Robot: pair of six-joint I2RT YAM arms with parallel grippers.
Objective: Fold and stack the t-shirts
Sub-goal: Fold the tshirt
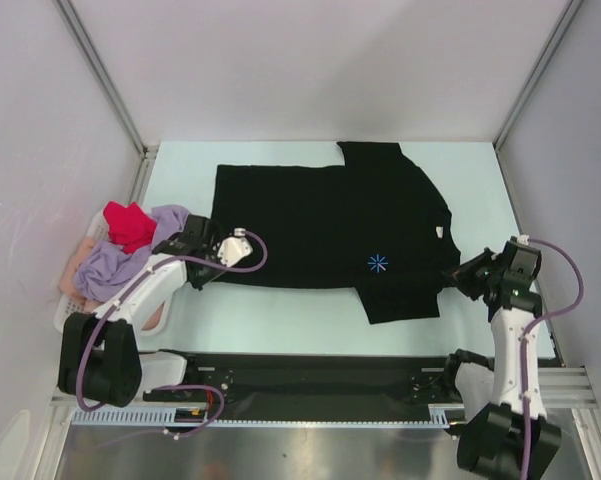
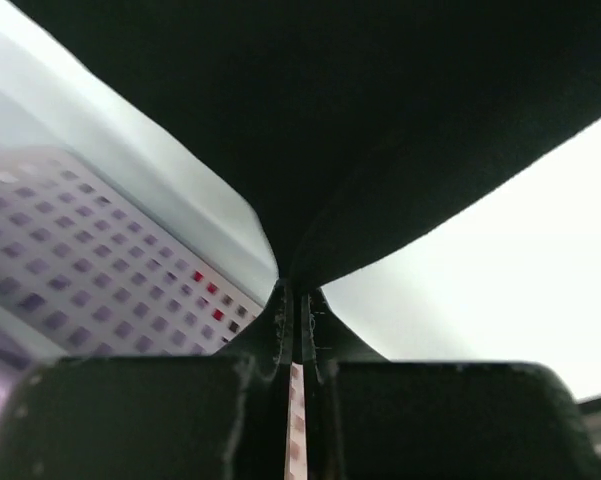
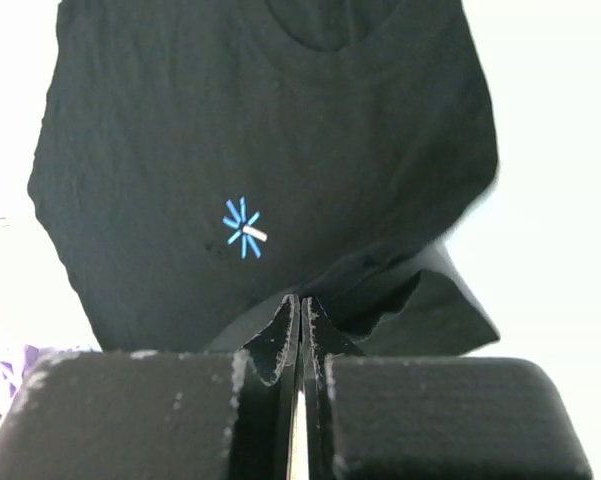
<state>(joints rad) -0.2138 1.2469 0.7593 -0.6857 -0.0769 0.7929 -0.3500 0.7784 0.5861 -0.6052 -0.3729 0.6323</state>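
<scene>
Black t-shirt (image 1: 320, 225) lies spread flat on the table (image 1: 280, 310); left gripper (image 2: 298, 305) clenched on its near-left hem corner; right gripper (image 3: 300, 315) clenched on its right shoulder edge. Red t-shirt (image 1: 130, 222), lavender t-shirt (image 1: 115, 265) and pink t-shirt (image 1: 75, 262) heaped in basket (image 1: 62, 312) at left.

Black shirt (image 1: 310, 225), blue starburst mark (image 1: 378, 263); red shirt (image 1: 130, 222), lavender shirt (image 1: 115, 262), pale pink shirt (image 1: 75, 268); white lattice basket (image 2: 80, 250); pale mint table (image 1: 280, 310).

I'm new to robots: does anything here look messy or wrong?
Nothing looks damaged. The black t-shirt lies flat, the left hand and right hand each pinching an edge. Only mess: the red shirt and lavender shirt crumpled in the basket at left, the lavender spilling over its rim.
</scene>
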